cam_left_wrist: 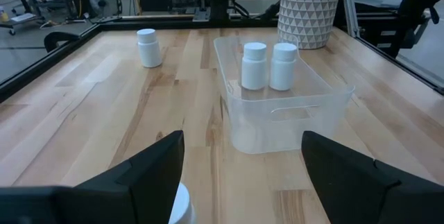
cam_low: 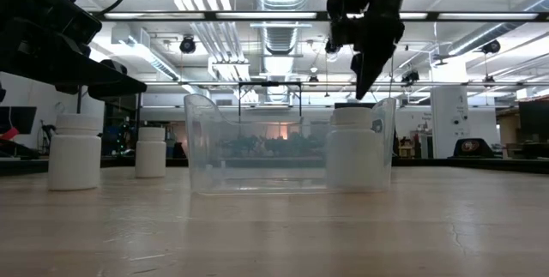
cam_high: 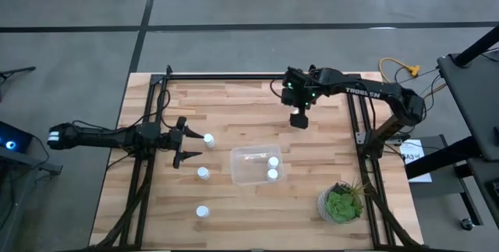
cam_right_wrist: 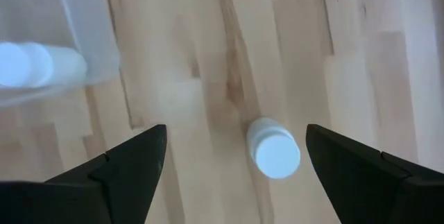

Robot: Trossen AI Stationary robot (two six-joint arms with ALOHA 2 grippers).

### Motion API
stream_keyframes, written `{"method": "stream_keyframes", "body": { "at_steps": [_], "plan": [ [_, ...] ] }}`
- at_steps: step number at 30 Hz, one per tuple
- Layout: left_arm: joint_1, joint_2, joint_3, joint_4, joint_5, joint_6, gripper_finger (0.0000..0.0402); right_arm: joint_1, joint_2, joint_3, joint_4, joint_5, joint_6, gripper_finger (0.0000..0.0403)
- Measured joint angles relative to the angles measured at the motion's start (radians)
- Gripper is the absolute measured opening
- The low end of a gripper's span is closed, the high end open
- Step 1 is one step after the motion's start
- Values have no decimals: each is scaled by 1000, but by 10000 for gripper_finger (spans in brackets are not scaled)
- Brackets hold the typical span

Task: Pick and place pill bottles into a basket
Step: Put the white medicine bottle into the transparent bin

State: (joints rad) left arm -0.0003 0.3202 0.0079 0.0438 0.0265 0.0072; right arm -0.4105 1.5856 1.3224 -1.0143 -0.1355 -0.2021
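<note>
Standing upright, two pill bottles (cam_high: 273, 168) in basket (cam_high: 242, 175), left pincer (cam_high: 189, 147) spread

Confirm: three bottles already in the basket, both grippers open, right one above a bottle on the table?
Not three. The high view shows two pill bottles in the basket, and the left wrist view agrees. The rest holds: the left gripper and right gripper are both open, and the right wrist view shows the right one above a bottle standing on the table.

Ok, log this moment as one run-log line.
basket: two pill bottles inside | left gripper: open beside a bottle | right gripper: open above a bottle | table: two more bottles
</note>
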Motion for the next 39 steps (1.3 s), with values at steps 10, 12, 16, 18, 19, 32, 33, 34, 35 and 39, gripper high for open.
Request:
{"method": "stream_keyframes", "body": {
  "at_steps": [10,12,16,18,19,32,33,34,35,39],
  "plan": [
    [0,0,0,0,0,0,274,-75,0,-92,38,-7,-68,330],
    [0,0,0,0,0,0,274,-78,0,-113,58,-7,-76,330],
    [0,0,0,0,0,0,274,-81,0,-160,124,-7,-81,329],
    [0,0,0,0,0,0,274,-81,0,-186,155,-5,-81,329],
    [0,0,0,0,0,0,274,-81,0,-197,171,-3,-79,329],
    [0,0,0,0,0,0,274,-127,1,-300,271,7,-59,329],
    [0,0,0,0,0,0,274,-133,1,-306,272,7,-60,329],
    [0,0,0,0,0,0,274,-139,1,-310,276,6,-59,329],
    [0,0,0,0,0,0,274,-144,1,-314,279,4,-59,329],
    [0,0,0,0,0,0,274,-150,1,-317,288,-23,-60,329]
  ]
}}
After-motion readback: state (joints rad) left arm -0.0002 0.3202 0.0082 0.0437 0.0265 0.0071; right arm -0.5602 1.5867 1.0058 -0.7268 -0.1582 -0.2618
